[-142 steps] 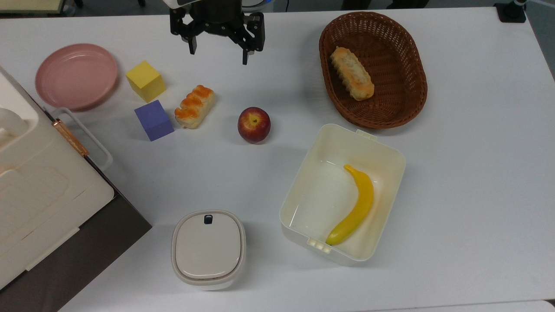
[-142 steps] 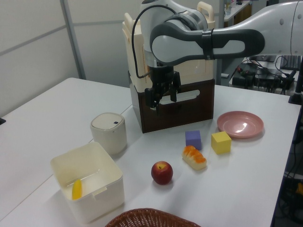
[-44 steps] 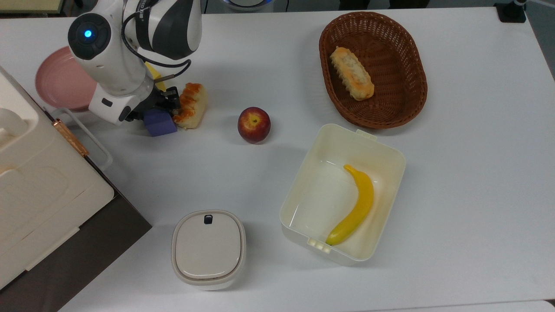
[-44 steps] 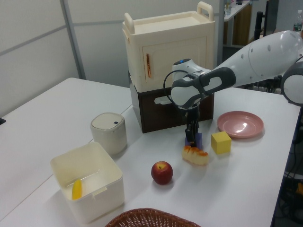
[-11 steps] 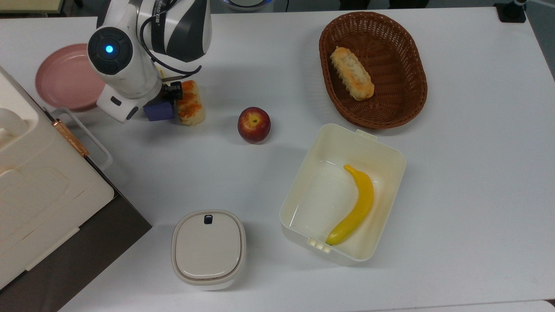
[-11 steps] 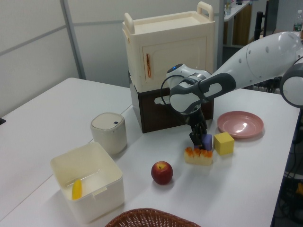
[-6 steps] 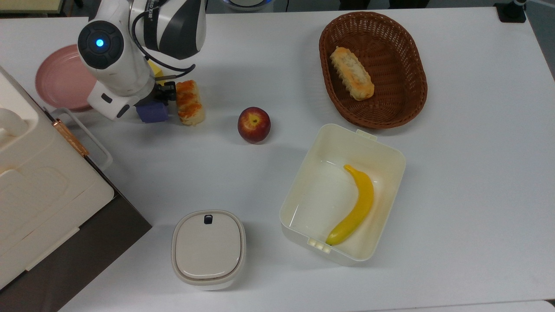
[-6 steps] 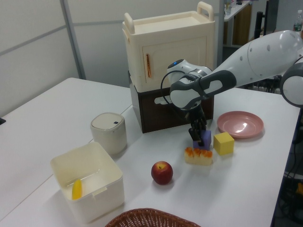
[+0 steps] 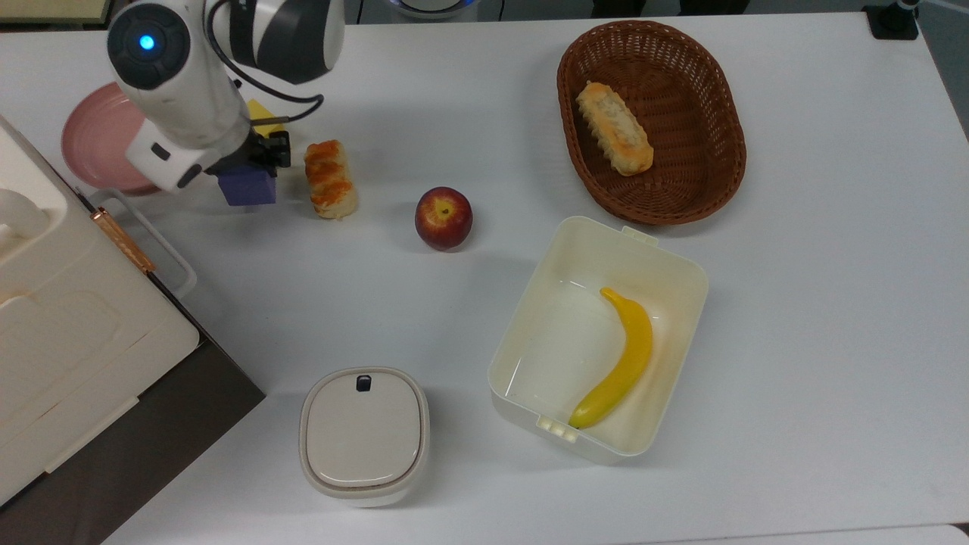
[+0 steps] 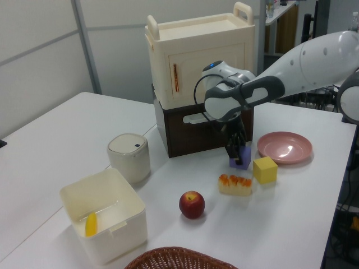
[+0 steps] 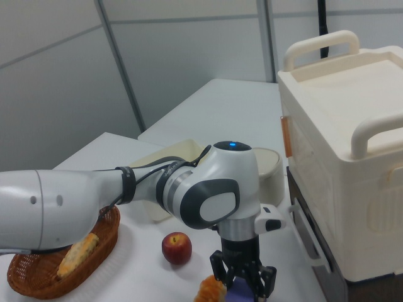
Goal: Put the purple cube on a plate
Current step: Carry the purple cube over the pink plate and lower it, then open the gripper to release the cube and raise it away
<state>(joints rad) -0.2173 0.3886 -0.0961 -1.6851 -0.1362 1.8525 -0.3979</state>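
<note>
White tabletop carries everything, with a cream cabinet at one end. Clamped between the fingers of the gripper is the purple cube, a small matte blue-violet block with plain faces, held off the table. It hangs between the pink plate on the top view's left and a glazed bread roll on the top view's right, apart from both. A yellow cube sits just beside it, near the plate's raised rim.

The arm hides most of the yellow cube and part of the plate.
</note>
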